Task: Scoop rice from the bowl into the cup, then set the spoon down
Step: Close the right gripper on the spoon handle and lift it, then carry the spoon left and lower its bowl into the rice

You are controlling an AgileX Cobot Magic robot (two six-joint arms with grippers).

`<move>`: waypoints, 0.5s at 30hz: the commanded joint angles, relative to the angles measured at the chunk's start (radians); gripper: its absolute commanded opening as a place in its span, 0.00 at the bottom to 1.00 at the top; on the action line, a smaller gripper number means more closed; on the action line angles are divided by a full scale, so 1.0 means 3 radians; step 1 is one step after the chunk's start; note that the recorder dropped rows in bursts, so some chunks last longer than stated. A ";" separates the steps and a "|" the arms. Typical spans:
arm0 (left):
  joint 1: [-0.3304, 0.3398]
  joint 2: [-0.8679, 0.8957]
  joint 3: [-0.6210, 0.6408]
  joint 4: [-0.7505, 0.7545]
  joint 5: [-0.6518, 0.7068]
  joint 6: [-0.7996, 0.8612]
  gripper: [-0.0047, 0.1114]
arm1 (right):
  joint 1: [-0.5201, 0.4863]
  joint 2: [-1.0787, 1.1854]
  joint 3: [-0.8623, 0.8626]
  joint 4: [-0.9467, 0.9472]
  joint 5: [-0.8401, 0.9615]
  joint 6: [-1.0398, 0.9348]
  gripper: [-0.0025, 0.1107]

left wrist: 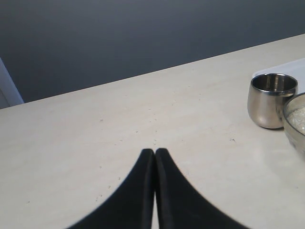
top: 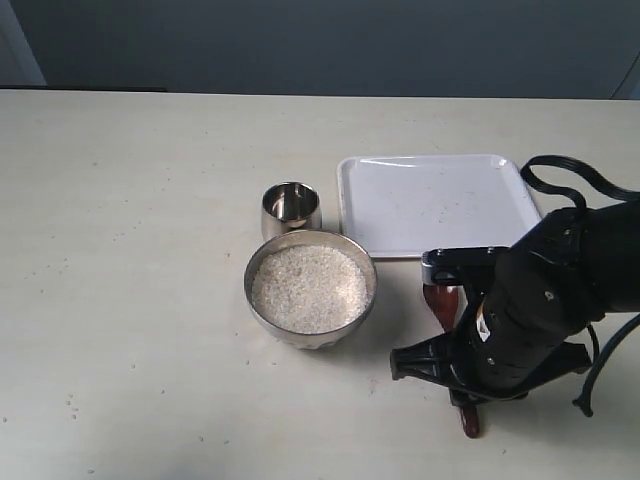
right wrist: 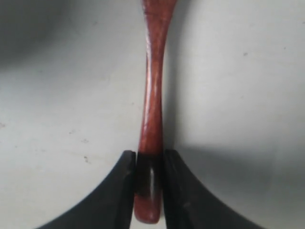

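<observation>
The steel bowl sits mid-table, filled with white rice. Just behind it stands the small steel cup, which looks empty. The reddish-brown wooden spoon lies flat on the table to the right of the bowl, its head pointing toward the tray; my right arm covers most of it. My right gripper is low over the table, with both fingers against the sides of the spoon handle near its tail end. My left gripper is shut and empty, left of the cup and well apart from it.
A white rectangular tray lies behind the spoon, right of the cup. The bowl's rim shows at the edge of the left wrist view. A dark wall runs behind the table's far edge.
</observation>
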 commanded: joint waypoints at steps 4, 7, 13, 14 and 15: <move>-0.0008 -0.0014 -0.0008 -0.0002 -0.0046 -0.0018 0.04 | 0.0000 -0.0276 -0.0007 -0.0129 0.0330 -0.0139 0.02; -0.0008 -0.0014 -0.0008 -0.0002 -0.0046 -0.0018 0.04 | 0.0000 -0.0447 -0.0009 -0.0221 0.0506 -0.0191 0.02; -0.0008 -0.0014 -0.0008 -0.0002 -0.0046 -0.0018 0.04 | 0.0000 -0.0836 -0.0132 -0.0422 0.0981 -0.0722 0.02; -0.0008 -0.0014 -0.0008 -0.0002 -0.0046 -0.0018 0.04 | 0.0000 -0.0893 -0.0189 -0.0441 0.1041 -0.0843 0.02; -0.0008 -0.0014 -0.0008 -0.0002 -0.0046 -0.0018 0.04 | 0.0000 -0.0933 -0.0243 -0.0468 0.1089 -0.0933 0.02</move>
